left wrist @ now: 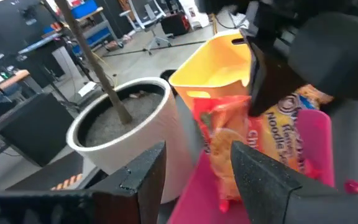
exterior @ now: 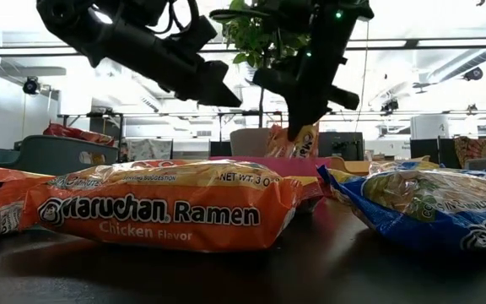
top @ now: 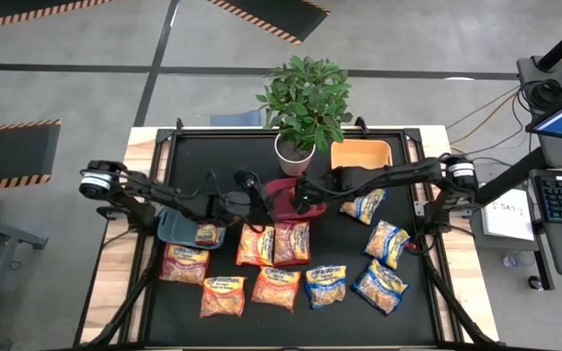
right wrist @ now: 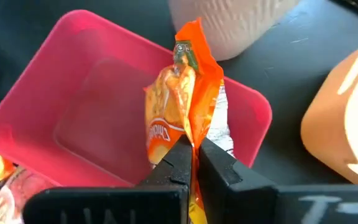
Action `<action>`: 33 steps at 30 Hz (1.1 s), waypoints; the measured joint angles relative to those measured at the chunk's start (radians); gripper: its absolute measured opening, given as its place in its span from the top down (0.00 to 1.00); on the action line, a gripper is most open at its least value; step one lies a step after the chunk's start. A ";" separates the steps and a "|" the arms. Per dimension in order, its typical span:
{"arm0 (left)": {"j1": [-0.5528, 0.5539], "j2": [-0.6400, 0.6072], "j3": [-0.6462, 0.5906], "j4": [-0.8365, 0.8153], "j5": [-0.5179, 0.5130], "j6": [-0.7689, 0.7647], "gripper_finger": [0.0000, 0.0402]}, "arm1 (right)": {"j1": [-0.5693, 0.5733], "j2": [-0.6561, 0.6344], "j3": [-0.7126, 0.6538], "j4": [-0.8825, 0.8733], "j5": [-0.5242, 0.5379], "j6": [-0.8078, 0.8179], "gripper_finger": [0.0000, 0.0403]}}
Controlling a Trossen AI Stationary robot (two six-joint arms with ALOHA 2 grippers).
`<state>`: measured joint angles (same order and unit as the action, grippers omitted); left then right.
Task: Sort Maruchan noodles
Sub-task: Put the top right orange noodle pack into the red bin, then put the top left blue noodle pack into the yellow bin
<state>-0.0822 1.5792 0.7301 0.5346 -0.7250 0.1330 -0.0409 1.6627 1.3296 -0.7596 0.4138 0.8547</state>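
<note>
Several Maruchan noodle packets lie flat on the black table, orange ones (top: 256,244) toward the left and blue ones (top: 380,286) toward the right. One more packet (top: 206,234) lies in the grey-blue bin (top: 172,224). My right gripper (right wrist: 194,158) is shut on an orange packet (right wrist: 182,106) over the pink bin (right wrist: 17,124). My left gripper (left wrist: 194,171) stands open just left of that bin, level, with nothing between its fingers; it faces the hanging packet (left wrist: 225,143). My right gripper pinches the orange packet's upper end (right wrist: 188,134) between its two fingers. The fingers slant down from the table's right side. The packet hangs on edge below them (exterior: 294,139), its lower end down inside the pink bin; I cannot tell whether it touches the bottom.
A potted plant in a white pot (top: 294,151) stands just behind the pink bin, close to both grippers. An orange bin (top: 361,156) sits to the pot's right. The loose packets fill the near half of the table.
</note>
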 joint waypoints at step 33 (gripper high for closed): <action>-0.120 -0.006 -0.022 -0.001 0.049 -0.099 0.59 | 0.078 -0.041 0.036 -0.152 0.152 -0.022 0.66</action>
<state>-0.2026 1.5732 0.7078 0.5338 -0.6758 0.0341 0.0372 1.6216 1.3659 -0.9115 0.5659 0.8326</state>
